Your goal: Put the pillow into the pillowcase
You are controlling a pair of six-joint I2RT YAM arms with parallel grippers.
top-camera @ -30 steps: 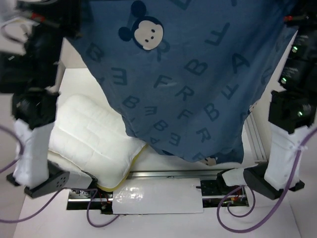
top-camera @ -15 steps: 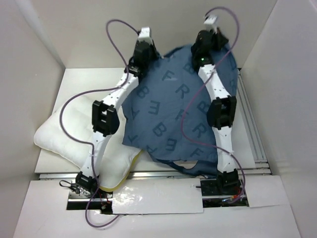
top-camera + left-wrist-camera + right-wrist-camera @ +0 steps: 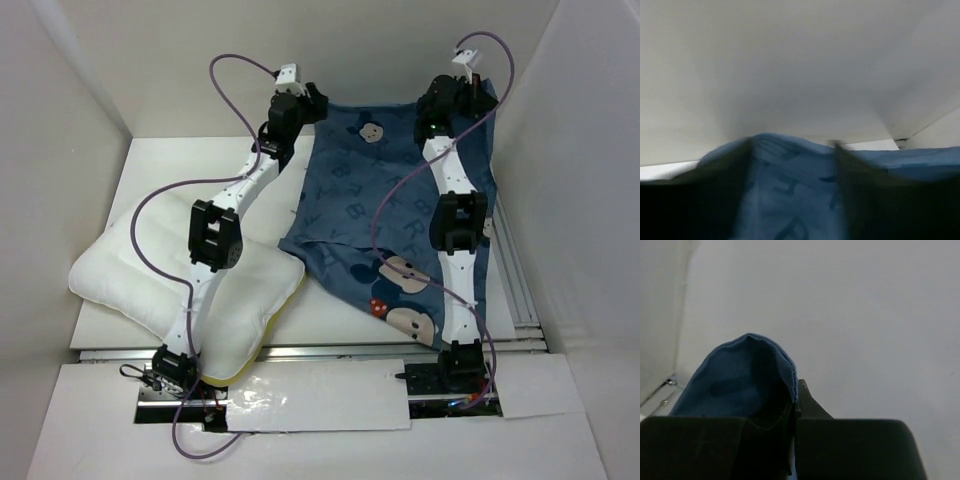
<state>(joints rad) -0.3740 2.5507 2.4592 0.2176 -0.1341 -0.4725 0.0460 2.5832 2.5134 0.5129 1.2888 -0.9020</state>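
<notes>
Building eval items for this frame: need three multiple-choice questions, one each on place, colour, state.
1. The plump white rectangular pillow lies: A) left of the dark blue printed fabric pillowcase B) on it C) inside it
2. The pillow's edge trim is: A) red B) yellow C) green
3. The right gripper is: A) open B) shut on the pillowcase C) shut on the pillow
Key: 1A, it sits beside the case; 2B, pale yellow edge; 3B, blue cloth pinched between closed fingers.

White table (image 3: 180,170): pillow (image 3: 120,285) near-left, pillowcase (image 3: 350,210) spread right, far edge apparently lifted.
</notes>
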